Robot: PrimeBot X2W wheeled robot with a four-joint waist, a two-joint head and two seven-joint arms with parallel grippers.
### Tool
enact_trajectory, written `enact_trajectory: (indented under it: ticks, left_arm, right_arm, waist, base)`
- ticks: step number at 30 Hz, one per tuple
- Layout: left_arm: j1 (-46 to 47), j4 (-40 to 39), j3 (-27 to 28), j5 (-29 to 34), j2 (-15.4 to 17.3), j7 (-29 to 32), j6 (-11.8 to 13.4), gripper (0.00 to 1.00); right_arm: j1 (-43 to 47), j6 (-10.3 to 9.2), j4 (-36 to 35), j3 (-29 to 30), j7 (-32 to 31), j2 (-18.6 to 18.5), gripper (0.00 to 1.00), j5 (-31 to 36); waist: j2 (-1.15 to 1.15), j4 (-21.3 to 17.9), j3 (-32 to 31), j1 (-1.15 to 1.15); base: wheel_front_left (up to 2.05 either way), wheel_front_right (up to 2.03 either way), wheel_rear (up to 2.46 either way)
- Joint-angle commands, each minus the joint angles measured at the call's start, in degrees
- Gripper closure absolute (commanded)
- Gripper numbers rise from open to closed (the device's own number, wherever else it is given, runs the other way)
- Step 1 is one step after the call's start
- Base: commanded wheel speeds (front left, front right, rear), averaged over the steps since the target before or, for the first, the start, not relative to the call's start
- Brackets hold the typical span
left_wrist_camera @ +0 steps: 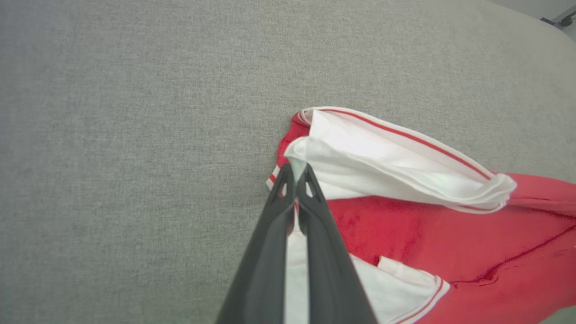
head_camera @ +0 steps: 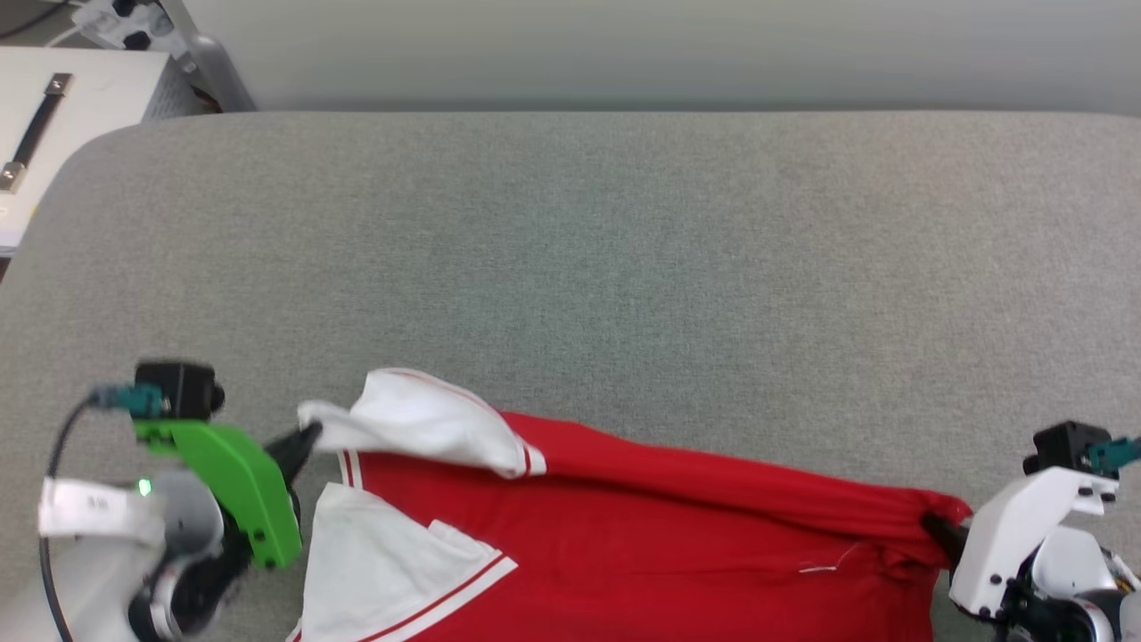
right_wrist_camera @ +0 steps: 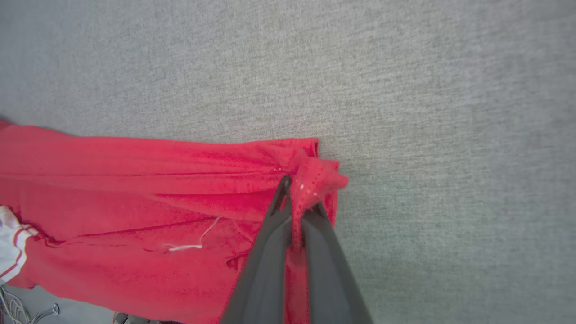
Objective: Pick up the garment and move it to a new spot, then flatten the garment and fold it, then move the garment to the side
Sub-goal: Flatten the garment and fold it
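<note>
The garment [head_camera: 642, 535], a red jersey with white sleeves and red-and-white trim, is stretched across the near edge of the grey padded surface [head_camera: 570, 250]. My left gripper [head_camera: 307, 440] is shut on a white sleeve edge at the garment's left end; in the left wrist view the white cloth [left_wrist_camera: 387, 157] is pinched between the left gripper's [left_wrist_camera: 297, 173] fingertips. My right gripper [head_camera: 931, 526] is shut on a bunched red corner at the right end, and the right wrist view shows red fabric [right_wrist_camera: 135, 193] squeezed between the right gripper's [right_wrist_camera: 297, 191] fingers. The print is hidden.
The grey surface stretches wide and bare beyond the garment, up to a pale wall [head_camera: 624, 45]. A white cabinet with a black handle [head_camera: 36, 125] stands at the far left corner, past the surface's rounded edge.
</note>
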State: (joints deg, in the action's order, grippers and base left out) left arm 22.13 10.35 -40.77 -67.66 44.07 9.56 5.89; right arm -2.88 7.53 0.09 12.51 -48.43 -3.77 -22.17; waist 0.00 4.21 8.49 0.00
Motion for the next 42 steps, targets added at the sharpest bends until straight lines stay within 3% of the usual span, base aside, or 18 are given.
enact_trajectory:
  ticks: [1,7,13,20,21,22,23,24,25,26,27,35,42]
  left_arm:
    - [-2.82,-0.99,-0.09,-0.78,0.67,-0.86,1.27,1.0]
    - [-14.36,-6.48,0.72,-3.8,2.15,-4.94,6.71,1.0]
    - [-20.94,-10.35,0.68,-6.08,2.59,-6.23,9.55,1.0]
    - [-21.57,-7.14,-1.0,-7.3,-1.53,-6.1,7.61,1.0]
    - [-20.98,-6.33,-1.18,-7.06,-2.28,-6.28,7.21,1.0]
    - [-20.4,-5.67,-1.22,-6.63,-2.8,-6.73,6.99,1.0]
    - [-19.65,-4.72,-1.01,-5.9,-3.4,-7.82,6.96,1.0]
    - [-19.34,-4.18,-0.97,-5.7,-3.79,-8.21,6.9,0.91]
    - [-18.86,-3.37,-1.13,-5.42,-4.4,-8.49,6.52,0.58]
    - [-18.57,-2.91,-1.08,-5.3,-4.71,-8.76,6.38,0.06]
    - [-18.24,-2.5,-1.05,-5.1,-4.97,-9.07,6.17,0.0]
    - [-16.74,-4.15,0.36,-1.79,-4.33,-13.87,6.8,0.0]
    - [-16.17,-8.91,1.67,3.63,-2.65,-19.65,10.8,0.0]
  right_arm:
    - [1.34,-0.04,0.67,0.65,0.97,0.07,1.0,-0.32]
    - [4.66,-0.04,4.41,1.45,5.44,0.66,1.0,-1.27]
    - [5.8,-0.04,6.87,1.3,8.94,0.77,1.0,-1.39]
    - [7.55,-0.04,8.96,0.99,10.68,0.85,1.0,-1.8]
    - [7.8,-0.04,9.1,0.91,10.89,0.86,0.62,-1.88]
    - [7.97,-0.04,9.12,0.84,11.09,0.87,0.0,-1.95]
    - [8.13,-0.04,9.07,0.66,11.36,0.87,0.0,-2.31]
    - [8.21,-0.04,8.96,0.55,11.62,0.87,0.0,-2.46]
    - [8.39,-0.04,8.6,0.4,12.14,0.88,0.0,-2.81]
    - [8.5,-0.04,8.36,0.39,12.44,0.88,0.0,-3.25]
    - [8.66,-0.04,7.96,0.41,12.79,0.88,0.0,-3.32]
    - [9.76,-0.04,2.28,0.07,13.29,0.89,0.0,-3.28]
    - [12.12,-0.04,-7.05,0.05,8.42,0.89,0.0,-2.5]
  waist:
    - [0.0,1.14,-1.83,0.0]
    - [0.0,1.08,-3.23,0.0]
    - [0.0,1.11,-3.88,0.0]
    - [0.0,1.35,-4.24,0.0]
    - [0.0,1.38,-4.32,0.0]
    - [0.0,1.4,-4.36,0.0]
    - [0.0,1.35,-4.41,0.0]
    - [0.0,1.32,-4.45,0.0]
    - [0.0,1.22,-4.6,0.0]
    - [0.0,1.16,-4.68,0.0]
    - [0.0,1.09,-4.81,0.0]
    - [0.0,1.0,-5.73,0.0]
    - [0.0,1.31,-6.33,0.0]
  base:
    - [0.0,0.0,0.0]
    - [0.0,0.0,0.0]
    - [0.0,0.0,0.0]
    - [0.0,0.0,0.0]
    - [0.0,0.0,0.0]
    - [0.0,0.0,0.0]
    - [0.0,0.0,0.0]
    - [0.0,0.0,0.0]
    - [0.0,0.0,0.0]
    - [0.0,0.0,0.0]
    - [0.0,0.0,0.0]
    - [0.0,0.0,0.0]
    - [0.0,0.0,0.0]
